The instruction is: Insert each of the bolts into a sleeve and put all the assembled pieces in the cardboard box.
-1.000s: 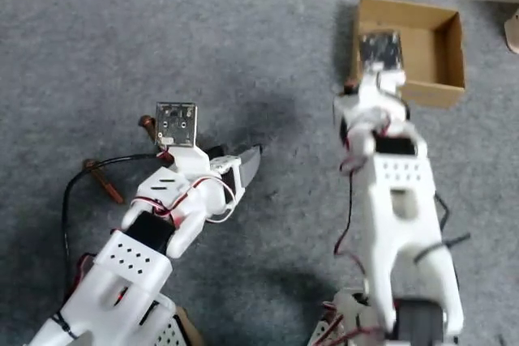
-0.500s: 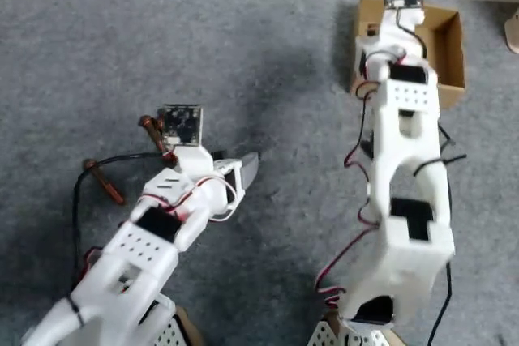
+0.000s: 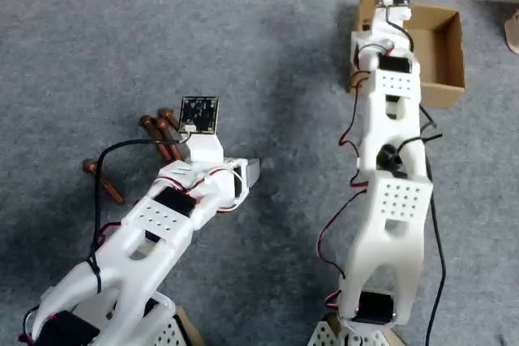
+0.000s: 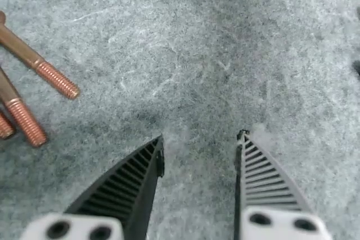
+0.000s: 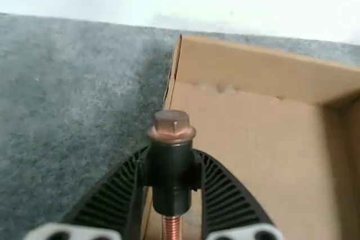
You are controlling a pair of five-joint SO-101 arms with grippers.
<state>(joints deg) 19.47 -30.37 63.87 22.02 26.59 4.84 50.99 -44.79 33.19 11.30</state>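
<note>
In the high view the right arm [image 3: 388,160] is lying across the left part of the cardboard box [image 3: 444,93], which is sitting at the far right corner of the grey surface [image 3: 268,62]. The arm's white wrist is covering most of the gripper and its load there. Seen from the wrist, the right gripper [image 5: 171,161] is clenching a black sleeve [image 5: 170,186] with a copper bolt [image 5: 171,126] standing in it, head up. Most of the shank is sitting unseen inside the sleeve, and the threaded tip is running off the picture. The piece is hanging over the box's left wall, though whether it is inside the rim or just above it is hard to tell. The left gripper [image 4: 200,137] is hovering over bare surface with its jaws spread and nothing between them. Just beside it the loose bolts [image 4: 39,66] are lying with their heads cut off by the frame (the third is showing as little more than a tip). From above, the left arm [image 3: 162,224] is covering the threaded ends of that cluster, and a single bolt [image 3: 104,179] is lying apart from it, nearer the left edge. A second ago the right arm was drawn back with its wrist at the box's near left corner, and it is now reaching to the box's far edge. The left wrist has shifted off the cluster, so more bolt heads are showing, while the single bolt has not moved.
</note>
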